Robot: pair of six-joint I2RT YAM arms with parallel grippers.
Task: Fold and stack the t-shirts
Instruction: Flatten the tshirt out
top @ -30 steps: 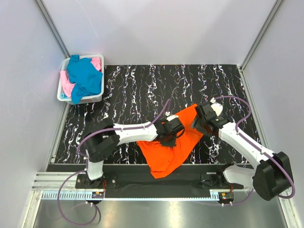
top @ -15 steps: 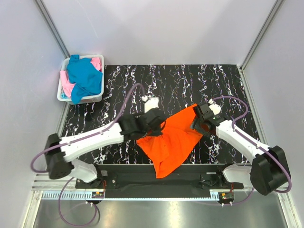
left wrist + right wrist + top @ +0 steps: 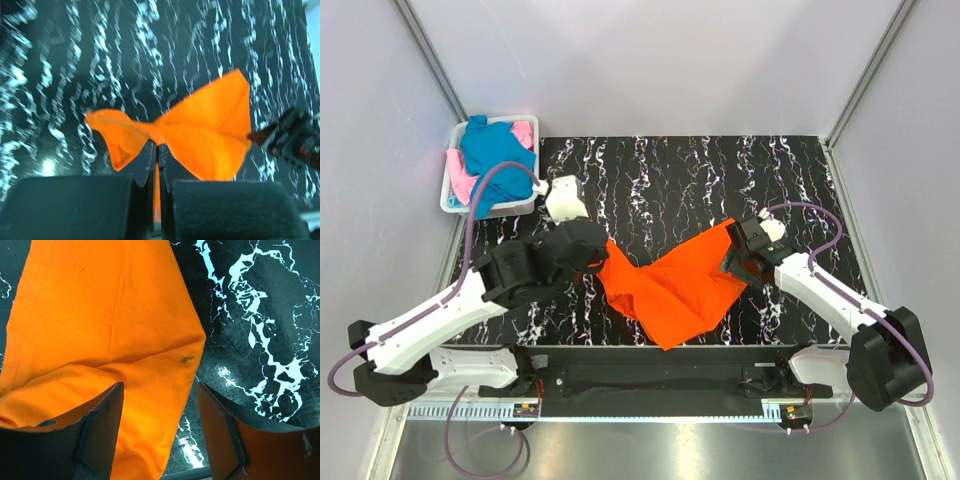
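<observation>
The orange t-shirt lies rumpled on the black marbled table, near the front centre. My left gripper is shut on its left edge and holds that part lifted; the pinched cloth shows in the left wrist view. My right gripper is open just above the shirt's right edge, its jaws wide apart over the cloth. A teal-blue t-shirt and a pink t-shirt lie heaped in the white basket at the back left.
Grey walls with metal rails enclose the table on three sides. The basket stands in the back left corner. The arm bases sit on the rail at the near edge.
My left gripper has pulled the shirt's left edge up and to the left, away from the centre, stretching the cloth out. My right gripper has stayed in place at the right edge.
</observation>
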